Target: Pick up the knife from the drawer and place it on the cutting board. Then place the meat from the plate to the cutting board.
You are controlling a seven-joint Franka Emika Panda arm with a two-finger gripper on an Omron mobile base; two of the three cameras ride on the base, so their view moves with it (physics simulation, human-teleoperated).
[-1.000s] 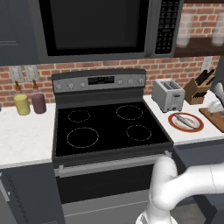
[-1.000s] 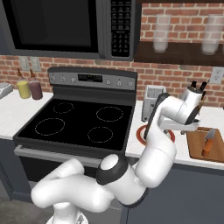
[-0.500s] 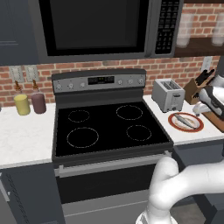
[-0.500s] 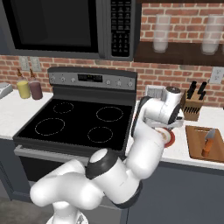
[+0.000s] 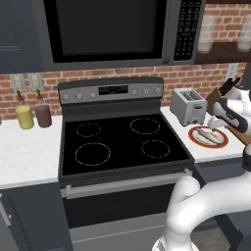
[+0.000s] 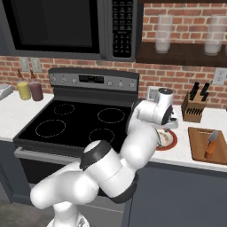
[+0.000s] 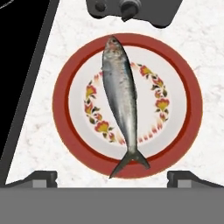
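Looking down through the hand view, you see the gripper [image 7: 112,177] spread wide with nothing between its fingertips [image 7: 41,177], which stand at the lower left and lower right of the frame, either side of the plate [image 7: 63,105]. The plate fills the middle of that frame on the white counter [image 7: 205,52], and the meat [image 7: 120,94], a silver fish, lies along it from top centre to bottom centre, its tail fin reaching over the red rim at the bottom. At the top edge you can make out the front of the toaster [image 7: 131,11]. In the right base view, the cutting board [image 6: 199,146] sits at the right edge of the frame, just to the right of the plate, and the knife [image 6: 211,145] already lies on it, orange handle toward the bottom. Behind the board stands the knife block [image 6: 194,106]. In the left base view, the plate sits at the right of the frame, just beside the stove [image 5: 122,142].
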